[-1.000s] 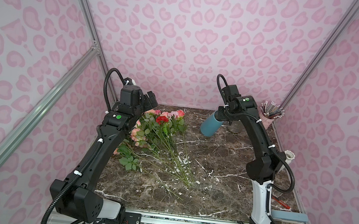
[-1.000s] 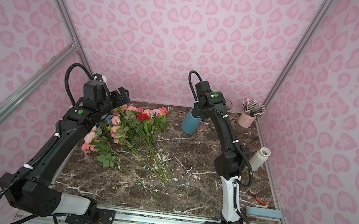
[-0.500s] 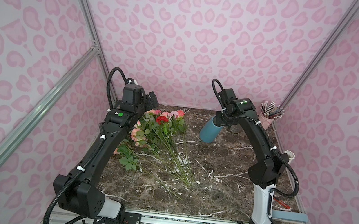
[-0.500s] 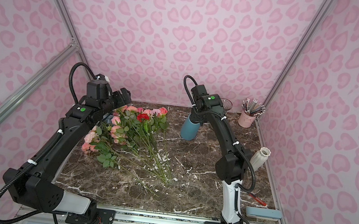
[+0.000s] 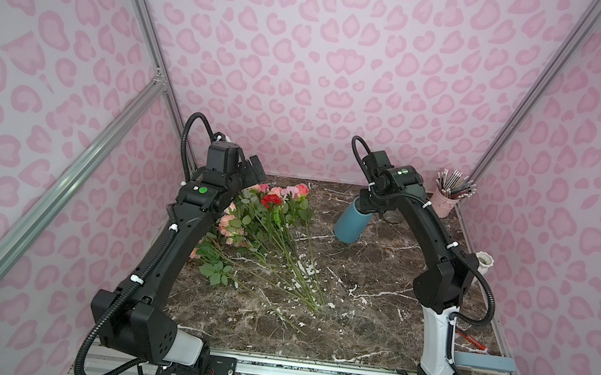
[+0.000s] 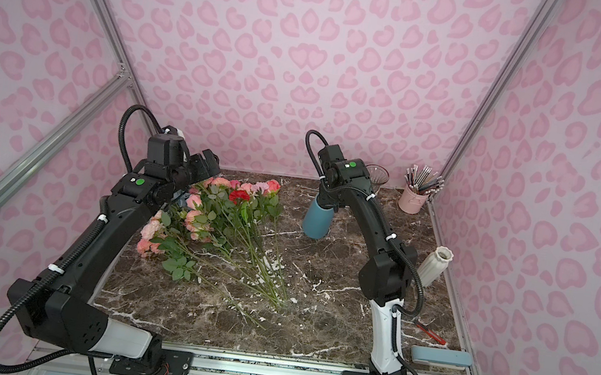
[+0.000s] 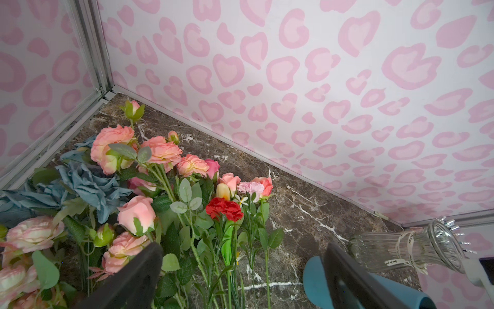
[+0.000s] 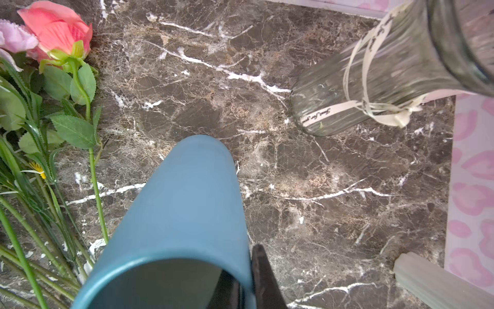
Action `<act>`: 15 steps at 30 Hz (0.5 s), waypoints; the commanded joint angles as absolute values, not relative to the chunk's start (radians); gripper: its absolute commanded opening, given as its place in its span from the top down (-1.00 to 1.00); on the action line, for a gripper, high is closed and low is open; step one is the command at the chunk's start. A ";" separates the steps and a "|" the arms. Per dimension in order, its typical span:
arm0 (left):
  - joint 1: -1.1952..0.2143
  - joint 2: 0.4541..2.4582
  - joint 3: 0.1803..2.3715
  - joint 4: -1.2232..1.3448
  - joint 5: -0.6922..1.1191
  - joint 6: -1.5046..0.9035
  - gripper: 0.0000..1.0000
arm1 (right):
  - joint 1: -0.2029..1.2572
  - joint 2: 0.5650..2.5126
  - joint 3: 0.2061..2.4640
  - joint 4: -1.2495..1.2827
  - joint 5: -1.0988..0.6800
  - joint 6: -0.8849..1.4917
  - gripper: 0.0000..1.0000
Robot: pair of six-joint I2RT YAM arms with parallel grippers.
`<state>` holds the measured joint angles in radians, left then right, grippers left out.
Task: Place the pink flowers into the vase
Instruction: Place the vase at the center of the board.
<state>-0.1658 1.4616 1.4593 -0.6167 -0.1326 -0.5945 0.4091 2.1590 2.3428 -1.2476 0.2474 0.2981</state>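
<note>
Vase-fetching, I judged: right gripper point(image 8: 244, 281) clamped on the rim of the tilted blue vase point(image 5: 351, 224) near the table's point(image 5: 376, 285) far edge. Left gripper point(image 7: 242, 250) gaped above pink flowers point(image 6: 204, 219) by the left edge. The next move called for standing it upright.

black jointed arms point(image 5: 181, 243) on white base links point(image 5: 436, 344), ribbed black cables point(image 5: 187, 134), white zip ties point(image 5: 173, 227), green wrist dots point(image 5: 203, 190).
</note>
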 commanded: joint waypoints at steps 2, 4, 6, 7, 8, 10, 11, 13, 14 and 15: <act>-0.167 1.466 1.472 -0.605 -0.141 -0.594 -0.95 | 0.411 2.179 2.391 -1.195 0.241 0.319 0.60; -0.166 1.466 1.472 -0.606 -0.140 -0.594 -0.95 | 0.410 2.182 2.410 -1.189 0.232 0.319 0.34; -0.166 1.466 1.472 -0.604 -0.139 -0.594 -0.95 | 0.409 2.187 2.434 -1.184 0.222 0.319 0.17; -0.166 1.466 1.471 -0.604 -0.137 -0.592 -0.95 | 0.408 2.189 2.445 -1.183 0.218 0.323 0.13; -0.167 1.465 1.469 -0.602 -0.135 -0.592 -0.95 | 0.406 2.193 2.457 -1.182 0.215 0.325 0.11; -0.167 1.465 1.468 -0.599 -0.133 -0.591 -0.95 | 0.402 2.197 2.477 -1.180 0.209 0.327 0.08; -0.167 1.464 1.466 -0.597 -0.132 -0.589 -0.95 | 0.401 2.198 2.490 -1.180 0.206 0.335 0.07; -0.166 1.465 1.465 -0.592 -0.128 -0.586 -0.95 | 0.399 2.186 2.496 -1.167 0.192 0.345 0.06; -0.166 1.466 1.463 -0.590 -0.124 -0.586 -0.95 | 0.400 2.172 2.491 -1.157 0.185 0.353 0.06; -0.167 1.468 1.462 -0.588 -0.118 -0.585 -0.95 | 0.400 2.154 2.485 -1.146 0.180 0.363 0.06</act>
<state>-0.1665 1.4631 1.4609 -0.6170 -0.1307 -0.5938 0.4004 2.1860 2.4748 -1.1790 0.2035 0.3305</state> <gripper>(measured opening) 0.973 0.470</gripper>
